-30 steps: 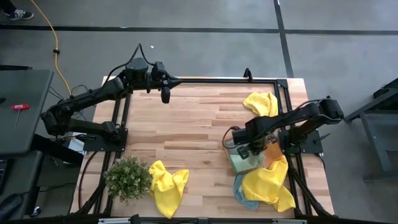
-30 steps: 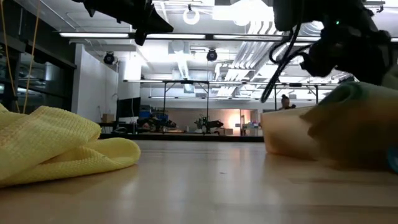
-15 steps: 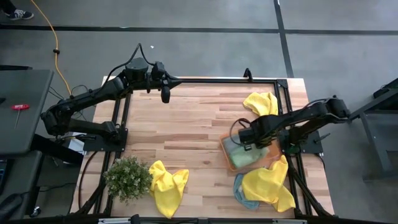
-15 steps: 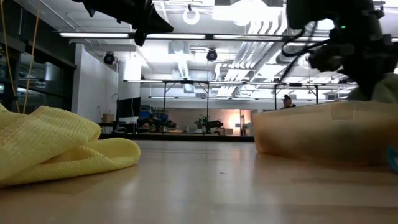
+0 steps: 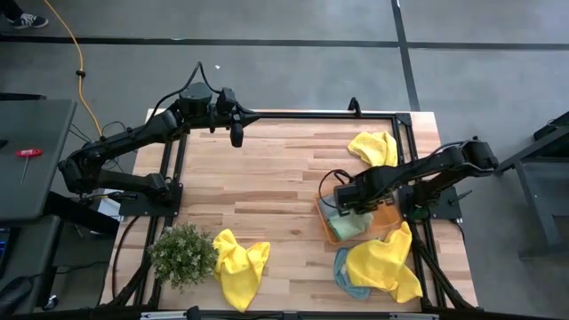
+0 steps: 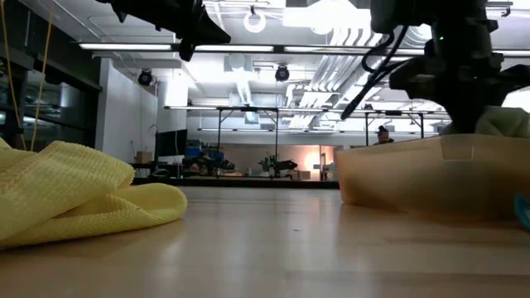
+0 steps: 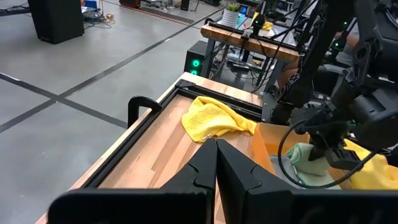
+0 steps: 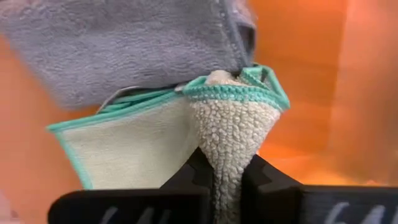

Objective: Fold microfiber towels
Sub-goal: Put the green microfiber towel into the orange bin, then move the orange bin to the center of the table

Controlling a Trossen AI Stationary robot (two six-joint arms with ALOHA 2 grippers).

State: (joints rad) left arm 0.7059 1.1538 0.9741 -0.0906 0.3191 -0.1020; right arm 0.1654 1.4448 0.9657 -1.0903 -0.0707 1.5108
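Microfiber towels are scattered all over the bench. A pale green towel sits inside the orange tray on the right side, with a grey-blue towel tucked in beside it. The right hand is down in that tray, and its fingers are pinched together on a fold of the pale green towel, teal trim showing right at the tips.

Outside the tray: one yellow towel at the far right, a bigger yellow towel at the near right lying partly over a light blue towel, and a bunched yellow towel near the middle, just beside the potted plant.

The left hand hangs over the far left edge of the bench, fingers pressed together, holding nothing, well apart from every towel.
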